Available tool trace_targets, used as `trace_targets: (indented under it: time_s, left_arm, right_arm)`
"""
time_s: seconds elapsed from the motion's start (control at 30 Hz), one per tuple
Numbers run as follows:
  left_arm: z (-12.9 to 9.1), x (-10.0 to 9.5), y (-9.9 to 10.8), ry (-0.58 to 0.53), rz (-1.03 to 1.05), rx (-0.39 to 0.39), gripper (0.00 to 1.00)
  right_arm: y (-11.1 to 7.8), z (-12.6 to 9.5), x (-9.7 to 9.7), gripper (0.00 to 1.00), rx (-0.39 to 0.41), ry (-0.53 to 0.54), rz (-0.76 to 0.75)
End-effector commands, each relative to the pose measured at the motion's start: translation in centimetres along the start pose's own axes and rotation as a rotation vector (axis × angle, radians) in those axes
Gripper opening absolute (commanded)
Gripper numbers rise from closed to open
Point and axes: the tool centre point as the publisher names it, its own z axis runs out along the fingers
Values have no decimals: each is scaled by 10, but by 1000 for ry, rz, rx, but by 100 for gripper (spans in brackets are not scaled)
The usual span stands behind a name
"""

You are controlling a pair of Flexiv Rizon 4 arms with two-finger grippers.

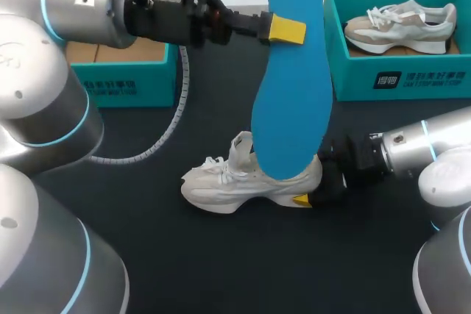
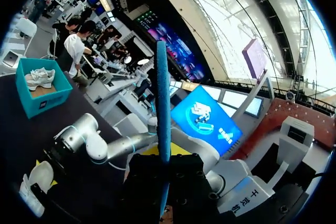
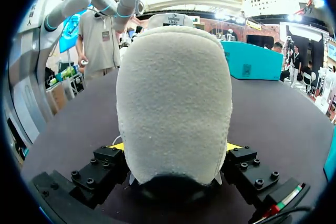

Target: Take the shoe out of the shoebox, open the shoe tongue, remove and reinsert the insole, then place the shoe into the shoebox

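Sneaker stands upright on the counter, its heel clamped between the right hand's fingers. The left hand, raised above, is pinched on the blue insole, which hangs below it toward the shoe.

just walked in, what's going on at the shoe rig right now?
The left gripper is shut on the blue insole and holds it in the air above the white shoe. The right gripper is shut on that shoe's heel, and the shoe stands upright on the table. So the insole is out and not yet back in. A second shoe lies in the teal shoebox at the far right.
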Motion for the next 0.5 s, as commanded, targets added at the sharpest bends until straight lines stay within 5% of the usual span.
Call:
trace_targets:
  time_s: [0.03, 0.5]
  left_arm:
    - [-6, 13, 18, -10, -18, 25, 0]
    - [5, 26, 39, 13, -66, 36, 0]
  right_arm:
    - [1, 1, 0, 0, 5, -1, 1]
    - [1, 1, 0, 0, 5, -1, 1]
